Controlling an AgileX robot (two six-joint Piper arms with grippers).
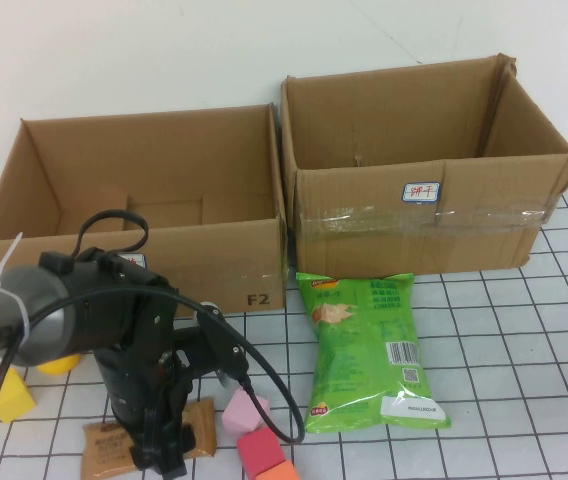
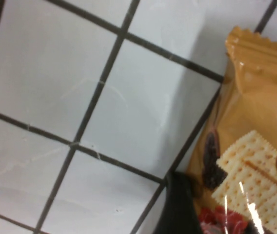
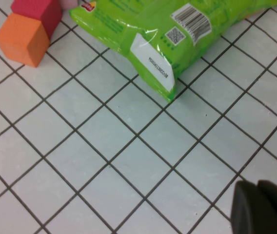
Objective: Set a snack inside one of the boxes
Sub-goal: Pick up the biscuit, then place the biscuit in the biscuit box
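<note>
Left hand (image 1: 160, 458), grip untellable, is at cracker pack (image 1: 104, 450); keep right hand (image 3: 263, 210), closed and empty, parked near chips (image 3: 143, 24).

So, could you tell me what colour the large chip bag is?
The large chip bag is bright green, clearest in the high view.
</note>
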